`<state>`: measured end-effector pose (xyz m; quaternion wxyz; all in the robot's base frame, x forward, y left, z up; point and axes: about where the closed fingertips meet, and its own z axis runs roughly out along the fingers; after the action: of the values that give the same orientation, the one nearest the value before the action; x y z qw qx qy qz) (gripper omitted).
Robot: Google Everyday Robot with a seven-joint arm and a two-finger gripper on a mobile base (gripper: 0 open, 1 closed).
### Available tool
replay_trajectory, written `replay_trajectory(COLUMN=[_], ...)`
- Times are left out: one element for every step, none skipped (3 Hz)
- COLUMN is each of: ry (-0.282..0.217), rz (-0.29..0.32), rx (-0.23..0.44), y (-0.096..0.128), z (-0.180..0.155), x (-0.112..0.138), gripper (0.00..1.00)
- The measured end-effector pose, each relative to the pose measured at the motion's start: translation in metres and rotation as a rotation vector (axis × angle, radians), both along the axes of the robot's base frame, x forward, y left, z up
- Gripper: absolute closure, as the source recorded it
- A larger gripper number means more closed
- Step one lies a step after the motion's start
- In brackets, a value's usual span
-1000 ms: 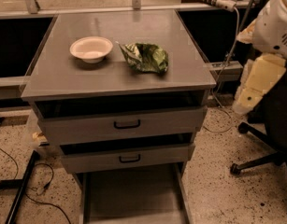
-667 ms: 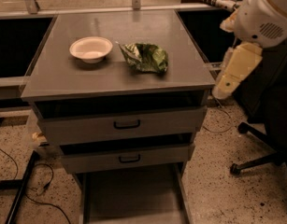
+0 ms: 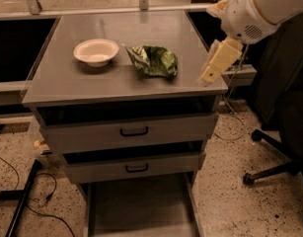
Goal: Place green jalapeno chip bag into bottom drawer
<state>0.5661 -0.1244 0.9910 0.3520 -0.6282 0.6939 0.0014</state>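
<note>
The green jalapeno chip bag (image 3: pixel 153 60) lies crumpled on the grey cabinet top (image 3: pixel 57 83), right of centre. My gripper (image 3: pixel 216 64) is cream-coloured and hangs from the white arm (image 3: pixel 254 9) over the top's right edge, to the right of the bag and apart from it. It holds nothing that I can see. The bottom drawer (image 3: pixel 141 206) is pulled out at floor level below the cabinet, a flat grey tray with thin side rails and nothing in it.
A white round bowl (image 3: pixel 96 51) sits left of the bag. Two grey drawer fronts with black handles (image 3: pixel 133 131) are shut. A black office chair base (image 3: pixel 269 167) stands at the right. Cables and a black stand leg (image 3: pixel 22 196) lie on the speckled floor at the left.
The arm has swung left from beside the cabinet, so the gripper is now over the top's right edge near the bag. The bag, bowl and drawers have not moved.
</note>
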Motion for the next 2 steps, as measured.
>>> replay_trajectory(ry=[-0.028, -0.028], rz=[-0.002, -0.002], rx=[0.006, 0.006], y=[0.0026, 0.0027], z=[0.0053, 0.0052], x=[0.0049, 0.0051], gripper=[0.00, 0.00])
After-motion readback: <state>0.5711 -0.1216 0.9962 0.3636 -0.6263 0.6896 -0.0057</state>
